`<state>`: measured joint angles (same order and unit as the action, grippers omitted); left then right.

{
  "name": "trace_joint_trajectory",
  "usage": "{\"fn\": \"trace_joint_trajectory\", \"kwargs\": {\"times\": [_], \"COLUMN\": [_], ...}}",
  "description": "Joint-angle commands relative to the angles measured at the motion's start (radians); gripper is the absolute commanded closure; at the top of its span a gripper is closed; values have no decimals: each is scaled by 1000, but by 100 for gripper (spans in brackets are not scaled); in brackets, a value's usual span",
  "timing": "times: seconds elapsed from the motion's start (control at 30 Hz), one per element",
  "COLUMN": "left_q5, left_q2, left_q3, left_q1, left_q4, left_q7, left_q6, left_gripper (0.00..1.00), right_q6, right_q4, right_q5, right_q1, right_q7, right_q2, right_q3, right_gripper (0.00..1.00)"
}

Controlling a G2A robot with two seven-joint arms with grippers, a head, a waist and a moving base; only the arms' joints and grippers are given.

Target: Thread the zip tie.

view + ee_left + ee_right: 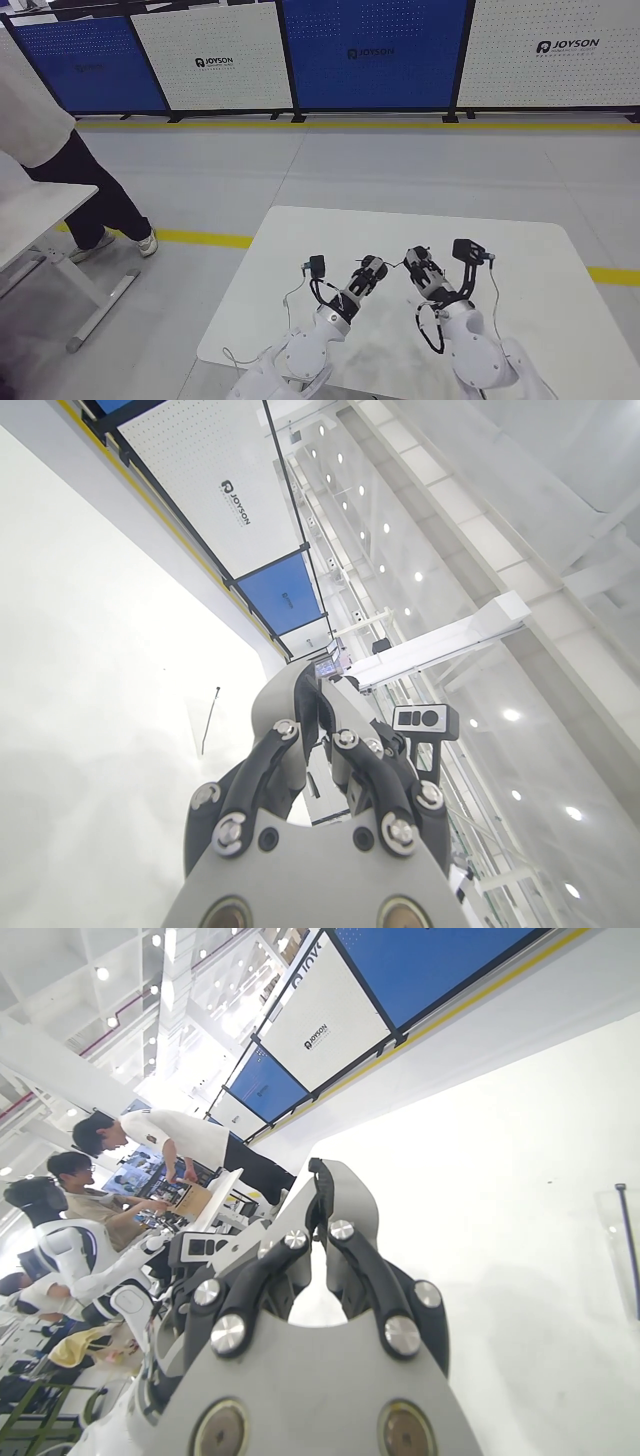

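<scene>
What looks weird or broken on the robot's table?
Nothing stands out. The zip tie is held up above the white table, not yet threaded. The left end effector and the right end effector are both shut on it.

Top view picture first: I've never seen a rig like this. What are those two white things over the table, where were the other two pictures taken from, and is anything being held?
Those white things are a robot's two arms. The camera sits on the robot above them and looks down at a white table. Each arm ends in a two-fingered tool for grasping. The other two pictures come from small cameras on the wrists, looking out along the fingers. One shows the left tool, the other the right tool. Both tools are shut and hold a zip tie. The thin black zip tie is up above the table, between both tools. The job is to thread it, and it has already been picked up.
</scene>
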<state>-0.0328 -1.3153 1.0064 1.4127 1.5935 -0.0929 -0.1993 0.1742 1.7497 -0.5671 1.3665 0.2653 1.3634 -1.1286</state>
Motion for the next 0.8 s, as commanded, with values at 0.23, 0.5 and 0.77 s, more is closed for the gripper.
{"fn": "trace_joint_trajectory", "kwargs": {"times": [0.23, 0.5, 0.77], "left_q5": [3, 8, 9], "left_q2": [-2, -5, -9], "left_q3": [6, 9, 11], "left_q1": [-1, -4, -6], "left_q4": [1, -3, -8], "left_q7": [2, -5, -8], "left_q6": [12, 18, 21], "left_gripper": [100, 100, 100], "right_q6": [9, 9, 0], "right_q4": [3, 4, 2], "right_q5": [-9, -11, -25], "right_q1": [0, -3, -2], "right_q7": [10, 18, 30], "right_q2": [-1, 0, -1], "right_q3": [-10, -7, -5], "right_gripper": [100, 81, 76]}}
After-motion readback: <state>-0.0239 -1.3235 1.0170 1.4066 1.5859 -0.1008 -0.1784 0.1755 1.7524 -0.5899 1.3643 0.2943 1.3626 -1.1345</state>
